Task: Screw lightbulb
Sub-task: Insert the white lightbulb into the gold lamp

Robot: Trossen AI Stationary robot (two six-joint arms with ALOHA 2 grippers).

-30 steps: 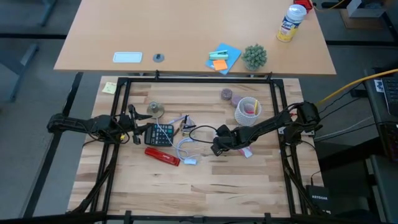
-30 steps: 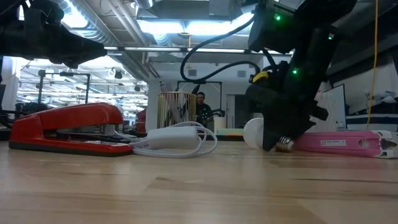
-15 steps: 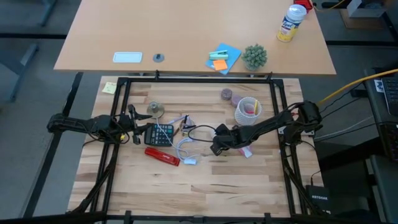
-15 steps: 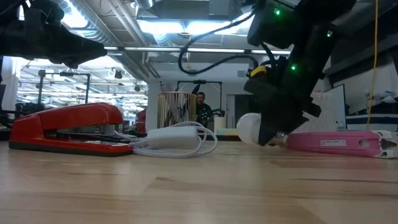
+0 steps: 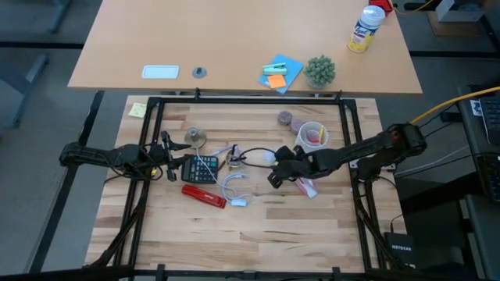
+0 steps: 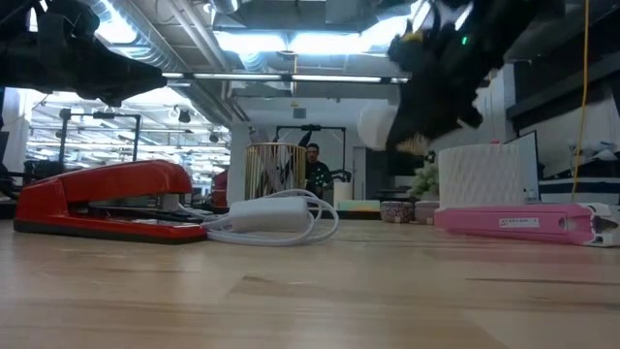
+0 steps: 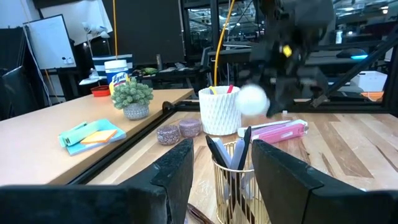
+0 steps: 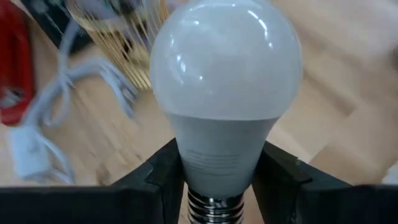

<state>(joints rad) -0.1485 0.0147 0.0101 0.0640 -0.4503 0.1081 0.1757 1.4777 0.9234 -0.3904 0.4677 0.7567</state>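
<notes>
Raised off table: lightbulb (image 8: 224, 81) clamped in right gripper (image 5: 275, 165) | near white cup (image 5: 312, 136) | left gripper (image 7: 214, 180) apart

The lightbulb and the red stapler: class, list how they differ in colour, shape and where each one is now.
Colour: the lightbulb is frosted white; the red stapler is red.
Shape: the lightbulb is round with a narrow neck; the red stapler is long and low.
Place: the lightbulb is held above the table in the right gripper; the red stapler lies flat on it.
Both sit near the table's middle.
</notes>
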